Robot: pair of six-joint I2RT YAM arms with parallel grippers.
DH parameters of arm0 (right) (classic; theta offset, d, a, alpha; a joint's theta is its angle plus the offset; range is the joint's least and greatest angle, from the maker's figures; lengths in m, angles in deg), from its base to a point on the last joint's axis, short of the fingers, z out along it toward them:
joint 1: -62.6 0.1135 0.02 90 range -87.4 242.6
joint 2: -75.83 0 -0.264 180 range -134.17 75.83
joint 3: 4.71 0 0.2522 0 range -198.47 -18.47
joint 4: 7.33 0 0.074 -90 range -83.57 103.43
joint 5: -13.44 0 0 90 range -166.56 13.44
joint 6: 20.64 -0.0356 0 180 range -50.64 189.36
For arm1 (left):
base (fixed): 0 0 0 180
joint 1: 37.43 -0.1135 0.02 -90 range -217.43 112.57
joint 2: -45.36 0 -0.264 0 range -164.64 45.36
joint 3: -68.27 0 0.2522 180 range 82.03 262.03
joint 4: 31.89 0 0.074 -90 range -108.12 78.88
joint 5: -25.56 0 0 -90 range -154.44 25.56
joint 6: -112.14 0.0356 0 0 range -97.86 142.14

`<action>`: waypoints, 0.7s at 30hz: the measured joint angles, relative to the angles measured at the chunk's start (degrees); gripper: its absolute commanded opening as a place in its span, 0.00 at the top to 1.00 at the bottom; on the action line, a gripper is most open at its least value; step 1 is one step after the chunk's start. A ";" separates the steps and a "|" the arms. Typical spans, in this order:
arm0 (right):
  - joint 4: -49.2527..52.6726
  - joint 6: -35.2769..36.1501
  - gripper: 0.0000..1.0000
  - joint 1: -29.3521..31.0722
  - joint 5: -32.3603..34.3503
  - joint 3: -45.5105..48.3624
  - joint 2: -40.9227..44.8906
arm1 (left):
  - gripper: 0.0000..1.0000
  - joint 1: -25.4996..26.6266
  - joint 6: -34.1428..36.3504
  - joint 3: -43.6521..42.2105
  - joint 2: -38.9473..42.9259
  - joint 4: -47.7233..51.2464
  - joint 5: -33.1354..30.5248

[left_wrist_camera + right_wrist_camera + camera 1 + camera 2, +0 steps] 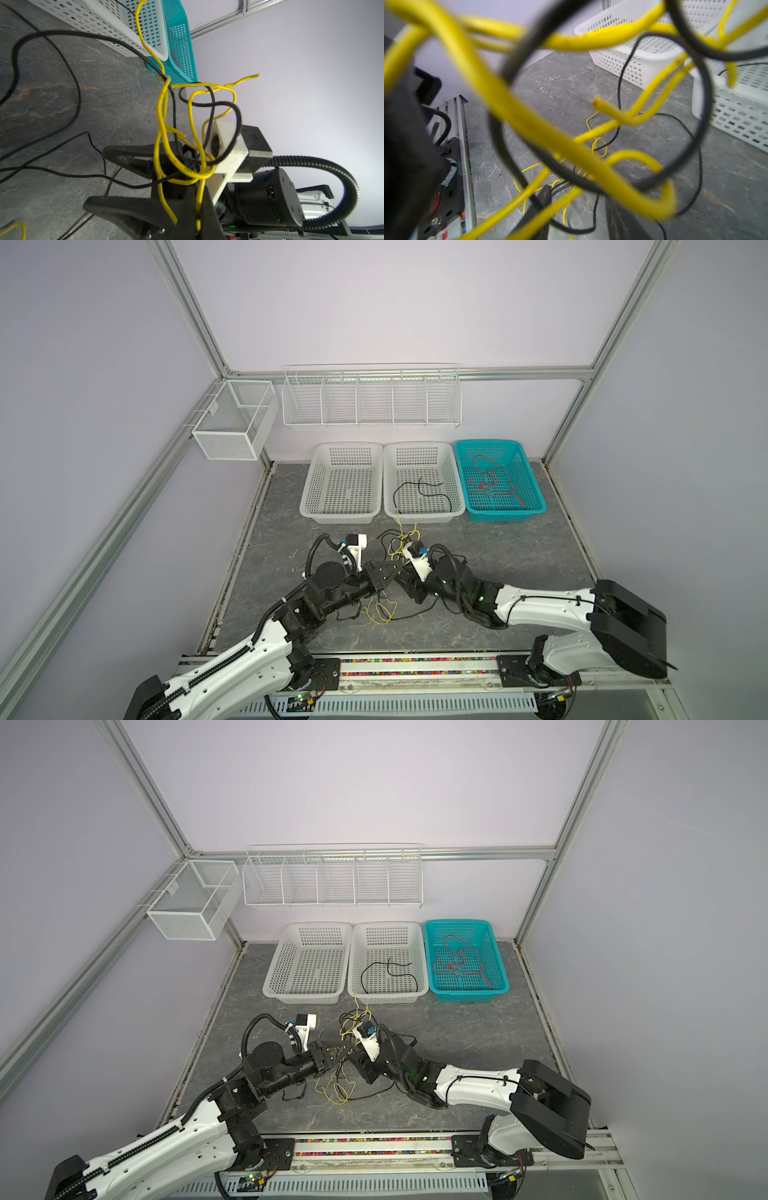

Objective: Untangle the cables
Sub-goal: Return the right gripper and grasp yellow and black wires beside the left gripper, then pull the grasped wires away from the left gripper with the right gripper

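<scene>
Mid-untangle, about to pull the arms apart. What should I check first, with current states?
1. Left pincer shut on a yellow cable: ok.
2. Right pincer gripping: not ok, jaws apart.
3. Yellow and black cable separated: not ok, looped together between the pincers.
4. Yellow cable clear of the middle white basket: not ok, one end reaches its front rim.
5. Right wrist view usable: not ok, cables crowd the lens.
6. Red cables parked in the teal basket: ok.
</scene>
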 measured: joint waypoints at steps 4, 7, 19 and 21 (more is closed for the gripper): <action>-0.24 0.04 0.88 0.09 1.44 0.15 1.07 | 1.00 0.00 0.02 0.07 0.35 0.57 -0.09; 1.22 0.28 0.93 0.31 2.14 0.68 4.15 | 1.00 0.00 0.42 0.07 0.92 0.94 -0.55; 24.96 2.62 0.93 0.98 4.68 0.85 35.01 | 1.00 -0.26 4.87 0.50 1.97 8.68 -4.50; 29.35 3.43 0.93 0.98 6.54 0.02 38.93 | 1.00 -0.87 5.40 0.50 1.46 9.60 -4.76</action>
